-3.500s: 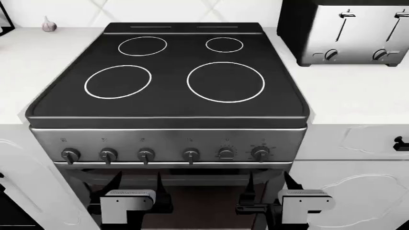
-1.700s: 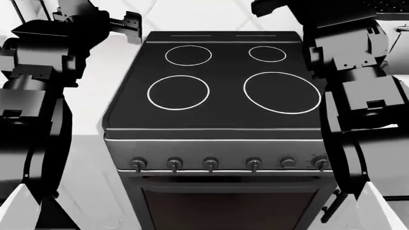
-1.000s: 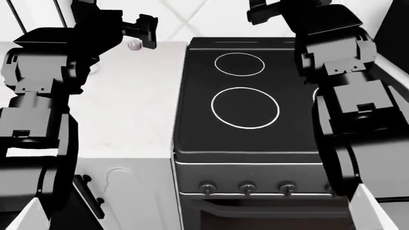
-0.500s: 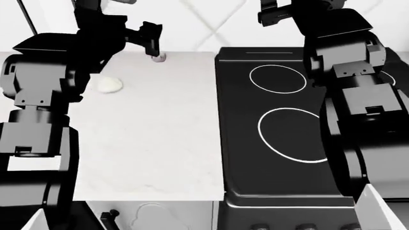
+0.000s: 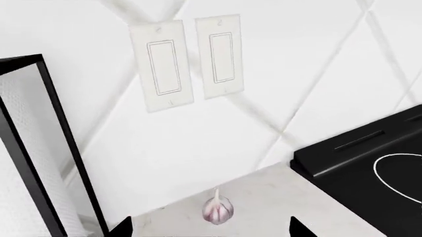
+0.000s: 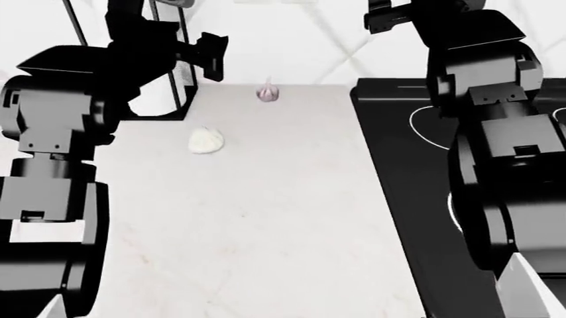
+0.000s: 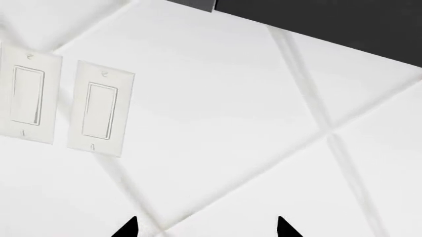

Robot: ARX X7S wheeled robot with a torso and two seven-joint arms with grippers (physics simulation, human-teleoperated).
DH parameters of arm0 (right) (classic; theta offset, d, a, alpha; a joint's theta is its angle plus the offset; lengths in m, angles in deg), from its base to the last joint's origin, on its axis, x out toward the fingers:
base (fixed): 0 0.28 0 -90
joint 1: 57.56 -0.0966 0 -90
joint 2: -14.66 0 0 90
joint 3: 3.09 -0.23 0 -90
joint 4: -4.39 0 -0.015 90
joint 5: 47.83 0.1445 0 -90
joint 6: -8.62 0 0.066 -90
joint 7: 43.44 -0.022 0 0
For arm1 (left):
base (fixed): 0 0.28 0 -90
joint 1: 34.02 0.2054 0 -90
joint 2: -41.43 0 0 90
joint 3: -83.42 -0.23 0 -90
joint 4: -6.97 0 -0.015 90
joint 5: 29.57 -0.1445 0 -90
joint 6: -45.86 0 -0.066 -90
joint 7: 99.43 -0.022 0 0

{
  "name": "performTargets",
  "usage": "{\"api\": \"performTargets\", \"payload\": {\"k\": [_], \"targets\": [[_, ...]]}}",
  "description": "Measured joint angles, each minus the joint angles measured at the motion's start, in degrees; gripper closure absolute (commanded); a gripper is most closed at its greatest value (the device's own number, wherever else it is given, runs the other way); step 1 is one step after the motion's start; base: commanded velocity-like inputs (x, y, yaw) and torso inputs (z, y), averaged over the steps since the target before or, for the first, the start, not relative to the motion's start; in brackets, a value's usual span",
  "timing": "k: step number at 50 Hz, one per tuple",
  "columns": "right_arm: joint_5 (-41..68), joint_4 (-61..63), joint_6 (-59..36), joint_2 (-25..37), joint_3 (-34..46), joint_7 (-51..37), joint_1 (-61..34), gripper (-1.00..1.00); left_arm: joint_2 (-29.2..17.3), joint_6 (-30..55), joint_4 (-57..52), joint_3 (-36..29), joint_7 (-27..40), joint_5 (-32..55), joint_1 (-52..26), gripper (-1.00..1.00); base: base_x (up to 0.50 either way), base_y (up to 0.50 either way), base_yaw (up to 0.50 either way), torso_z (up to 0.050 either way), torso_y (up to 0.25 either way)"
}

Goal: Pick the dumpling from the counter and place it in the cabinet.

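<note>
The cream-white dumpling (image 6: 206, 140) lies on the white counter (image 6: 248, 225), left of centre and near the back. My left gripper (image 6: 212, 56) is raised above the counter's back, up and slightly left of the dumpling. It is open and empty. In the left wrist view its fingertips (image 5: 298, 229) flank a pinkish garlic bulb (image 5: 217, 210) below it, and the dumpling is out of that view. My right gripper (image 6: 389, 16) is held high over the stovetop's back, open and empty. It faces the tiled wall, with both fingertips (image 7: 128, 229) showing. No cabinet is identifiable.
The garlic bulb (image 6: 268, 93) sits at the counter's back by the wall. The black stovetop (image 6: 398, 172) borders the counter on the right. A black-framed object (image 6: 168, 73) stands at the back left. Two wall switches (image 5: 188, 61) are above the counter.
The head view has swung left. The stovetop slid toward the right edge, while the dumpling and garlic shifted right and nearer the middle. Both grippers stay raised and open.
</note>
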Motion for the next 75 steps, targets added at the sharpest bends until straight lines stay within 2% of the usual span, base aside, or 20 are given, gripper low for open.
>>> {"api": "performTargets", "payload": {"k": [13, 29, 52, 75], "targets": [[0.4, 0.0, -0.3, 0.6, -1.2, -0.4, 0.4, -1.0, -0.2, 2.8, -5.7, -2.8, -1.6, 0.0, 3.0, -1.0, 0.39, 0.28, 0.0, 0.0, 0.0], [0.4, 0.0, -0.3, 0.6, -2.7, -0.4, 1.1, -1.0, -0.7, 5.7, -8.6, -4.3, -2.3, 0.5, 5.8, -1.0, 0.0, 0.0, 0.0, 0.0, 0.001], [0.1, 0.0, 0.0, 0.2, -3.4, 0.4, 1.8, -1.0, -1.4, 4.0, -1.4, -3.6, -1.2, 1.0, 11.3, -1.0, 0.0, 0.0, 0.0, 0.0, 0.0], [0.2, 0.0, 0.0, -0.2, -4.2, 1.1, 2.5, -1.0, -2.5, 10.4, -0.8, 1.1, -3.3, 6.6, 13.9, -1.0, 0.0, 0.0, 0.0, 0.0, 0.0]]}}
